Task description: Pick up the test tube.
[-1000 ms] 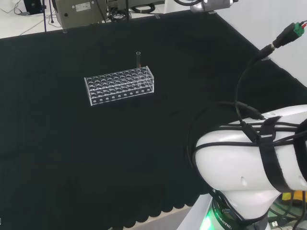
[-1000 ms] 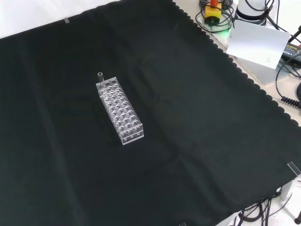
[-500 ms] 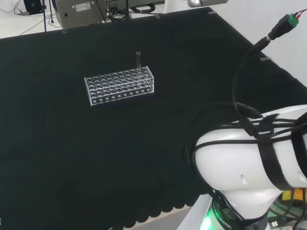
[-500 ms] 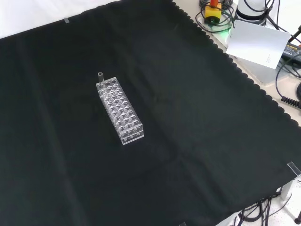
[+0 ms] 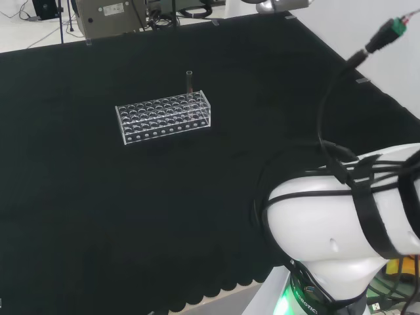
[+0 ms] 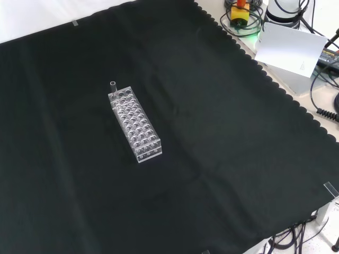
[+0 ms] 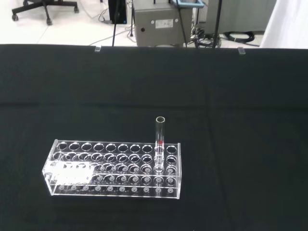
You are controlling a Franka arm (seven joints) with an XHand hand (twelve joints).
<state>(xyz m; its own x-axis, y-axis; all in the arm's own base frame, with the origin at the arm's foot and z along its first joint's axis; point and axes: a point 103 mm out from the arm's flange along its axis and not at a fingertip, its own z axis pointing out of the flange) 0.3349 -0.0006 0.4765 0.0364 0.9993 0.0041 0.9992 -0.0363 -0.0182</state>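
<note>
Hand: can't tell its state from these views.
Arm [image 5: 341, 223]: big white link w/ black cables strapped round it, sitting at lower right of head view, well apart from the rack.
Test tube [image 7: 160, 139]: clear, standing upright in the rack, top half sticking up above the rack's top plate; small red mark showing on it approx. at plate level. In head view [image 5: 189, 81] it's rising from the far row, near the rack's right end; in front view [image 6: 113, 87] it's standing at the rack's top-left corner.
Rack [image 7: 113, 168]: clear plastic, several rows of round holes, lying flat on the cloth; tube is sitting in the row away from the wrist cam, second hole from one end. Other holes looking vacant as far as visible. Also [image 5: 164, 117], [image 6: 135, 124].
Cloth [image 6: 222, 148]: black, covering the bench, scalloped edge showing at right of front view.
Bkgd: grey box [image 7: 161, 21] on the floor beyond the cloth's far edge in wrist view.
</note>
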